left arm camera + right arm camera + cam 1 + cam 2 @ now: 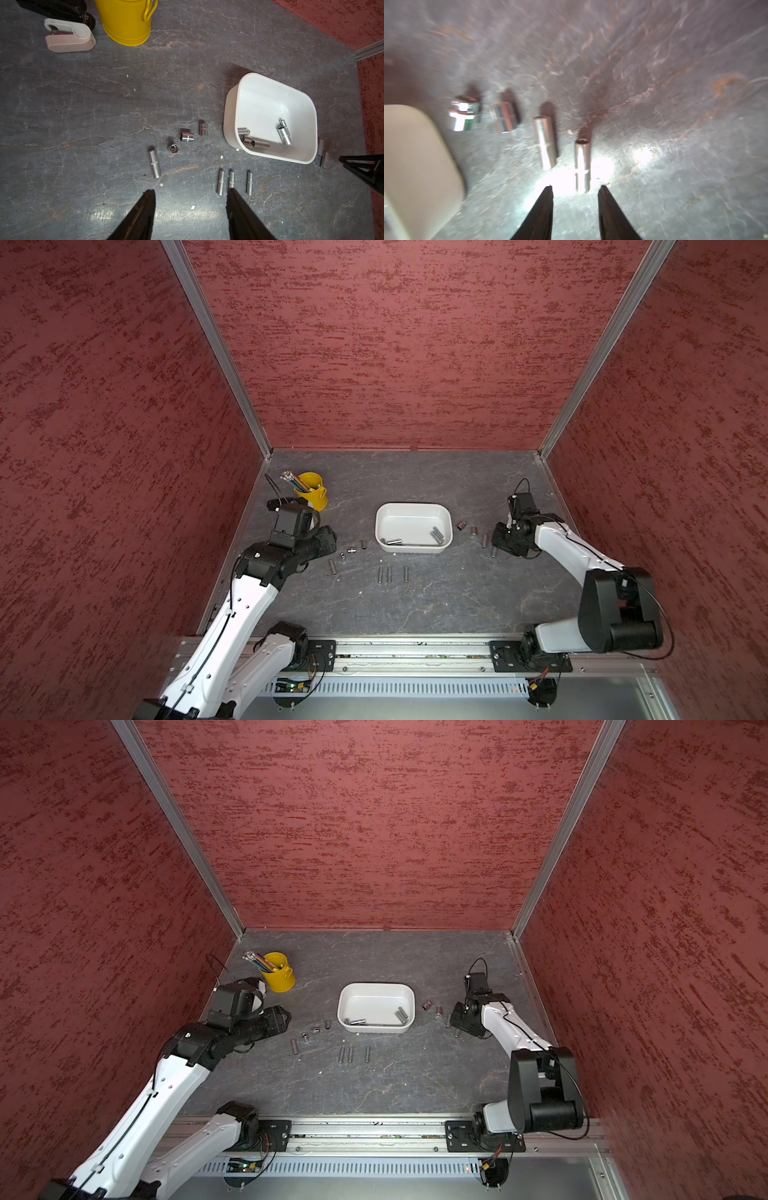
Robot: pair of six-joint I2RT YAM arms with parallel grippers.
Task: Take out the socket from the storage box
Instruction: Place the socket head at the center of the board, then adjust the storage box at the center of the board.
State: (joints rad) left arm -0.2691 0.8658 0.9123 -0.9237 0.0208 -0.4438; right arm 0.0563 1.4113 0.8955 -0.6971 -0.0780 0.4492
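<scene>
From where I stand, the task is well advanced but not finished. The white storage box [409,518] sits in the middle of the grey table [415,605], and several sockets [437,534] are still lying inside it, near its front wall and its right end. Many more are already outside. There is a group of four [352,550] on the left of the box, a row of three [389,573] in front of it, and a line of four [473,531] on its right.

The right gripper [575,188] is low over the table at the end of that line. Its jaws are parted, and a long socket [582,164] lies free on the table just ahead of the tips, not pinched. The left gripper [190,190] hangs above the table with jaws partly open and nothing between them. I judge that what is left is to fetch the sockets inside the box.

The left wrist view looks into the box and shows them clearly, a small pile [249,141] against one wall and a pair [284,135] apart from it. In both top views they are tiny. The right wrist view is blurred, but it best shows the gap between the right jaws.
</scene>
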